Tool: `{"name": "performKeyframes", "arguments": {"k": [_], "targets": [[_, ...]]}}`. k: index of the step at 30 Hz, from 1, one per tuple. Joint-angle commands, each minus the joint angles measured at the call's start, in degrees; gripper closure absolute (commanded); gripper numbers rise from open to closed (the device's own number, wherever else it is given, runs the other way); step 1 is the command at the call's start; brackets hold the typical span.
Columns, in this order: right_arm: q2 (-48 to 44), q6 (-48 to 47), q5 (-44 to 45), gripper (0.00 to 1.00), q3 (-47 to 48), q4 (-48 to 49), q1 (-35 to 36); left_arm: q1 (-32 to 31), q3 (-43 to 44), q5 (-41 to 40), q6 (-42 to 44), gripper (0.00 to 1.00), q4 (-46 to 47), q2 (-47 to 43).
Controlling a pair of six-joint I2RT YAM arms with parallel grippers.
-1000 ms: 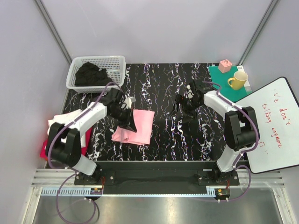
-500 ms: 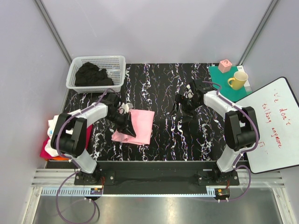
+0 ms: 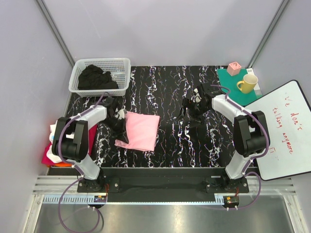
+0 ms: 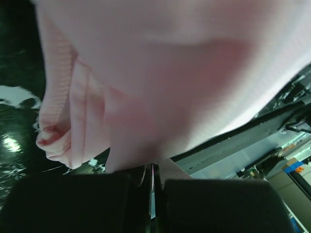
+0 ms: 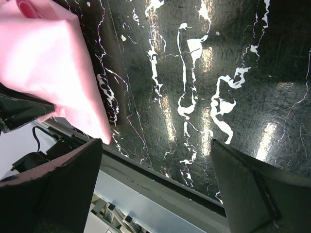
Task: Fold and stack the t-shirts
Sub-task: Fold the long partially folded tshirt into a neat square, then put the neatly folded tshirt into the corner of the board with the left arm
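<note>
Left arm now swung further left than a second ago, elbow drawn in, so the left gripper [image 3: 118, 116] sits at the left edge, near the front-left corner, of the light pink t-shirt [image 3: 142, 131] instead of over its left half; shirt itself roughly where it was, folded into a rectangle, left of centre on the black marbled table [image 3: 170, 82]; jaws pressed fully together, pink cloth filling the wrist view, whether a fold is pinched cannot be told; likely squaring or dragging that edge toward the finished pile [image 3: 52, 138] of white, orange and magenta-red shirts at the left edge; right gripper [image 3: 188, 110] hovers over bare table to the right, jaws spread wide, probably parked clear; black shirts [image 3: 96, 77] wait in the white basket [image 3: 124, 73], far left; whiteboard [image 3: 286, 131], right, bears red handwriting, seemingly "we don't talking anymore"; no other labels readable.
</note>
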Motion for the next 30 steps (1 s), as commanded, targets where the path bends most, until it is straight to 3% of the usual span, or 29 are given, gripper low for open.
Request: {"name": "performKeyframes", "arguments": {"k": [1, 9, 14, 16, 17, 20, 24, 30], "targets": [[-2.01, 0.44, -0.38, 0.00, -0.32, 0.68, 0.10, 2.45, 1.51, -4.68, 1.08, 1.00, -1.26, 2.93], [-2.27, 0.61, -0.29, 0.00, -0.85, 0.68, 0.10, 6.33, 3.87, 4.62, 0.54, 1.00, 3.57, 8.92], [-2.45, 0.70, -0.29, 0.00, -0.59, 0.68, 0.10, 6.33, 8.10, 13.51, 3.71, 1.00, 4.62, 2.18], [-2.27, 0.70, -0.38, 0.00, -0.41, 0.68, 0.10, 6.33, 9.16, 13.34, 2.32, 0.84, 5.59, -0.91], [-1.84, 0.70, -0.55, 0.00, -0.32, 0.76, 0.10, 6.33, 9.25, 13.52, 1.96, 0.52, 6.64, -1.44], [-0.87, 0.70, -0.73, 0.00, 0.47, 0.85, 0.10, 6.41, 9.42, 10.99, 0.20, 0.21, 7.53, -1.10], [0.19, 0.79, -1.26, 0.00, 2.05, 0.85, 0.10, 6.59, 11.09, 5.88, -0.94, 0.01, 6.83, 2.41], [1.42, 0.88, -1.87, 0.00, 3.54, 0.85, 0.18, 6.68, 14.69, -1.94, -0.51, 0.01, 4.63, 2.78]]}}
